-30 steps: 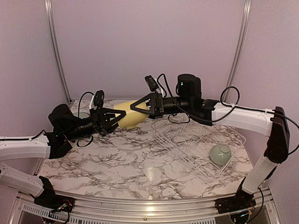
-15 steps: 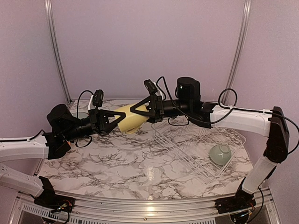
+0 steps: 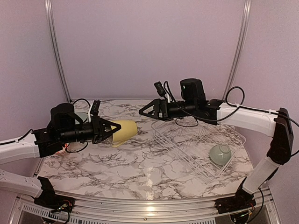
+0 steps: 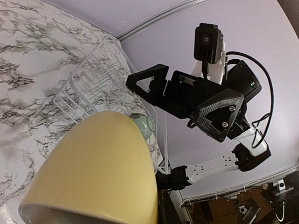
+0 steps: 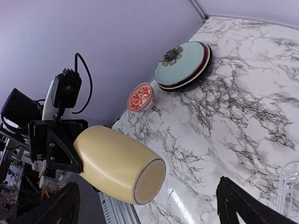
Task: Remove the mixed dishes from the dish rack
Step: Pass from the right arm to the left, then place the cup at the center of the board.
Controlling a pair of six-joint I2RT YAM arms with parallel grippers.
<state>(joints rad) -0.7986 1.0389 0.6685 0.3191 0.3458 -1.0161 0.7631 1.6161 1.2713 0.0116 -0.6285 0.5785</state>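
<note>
Left gripper [image 3: 111, 131] clamps the one yellow mug [image 3: 124, 132] by the wall at its mouth. The mug is glossy, barrel-shaped, held sideways above the marble-patterned table [image 3: 140, 168]. Handle not made out; body cut off in left wrist view.

Right gripper [image 3: 145, 111]: fingers spread wide, nothing between them, clear of the mug.

White wire dish rack [image 3: 187, 140]: one pale green bowl [image 3: 220, 154], foot ring showing.

Far corner: stack of plates [image 5: 182, 65], top one pale green with a flower; count unclear. One small white-and-red patterned bowl [image 5: 140, 97] just beside the stack.
</note>
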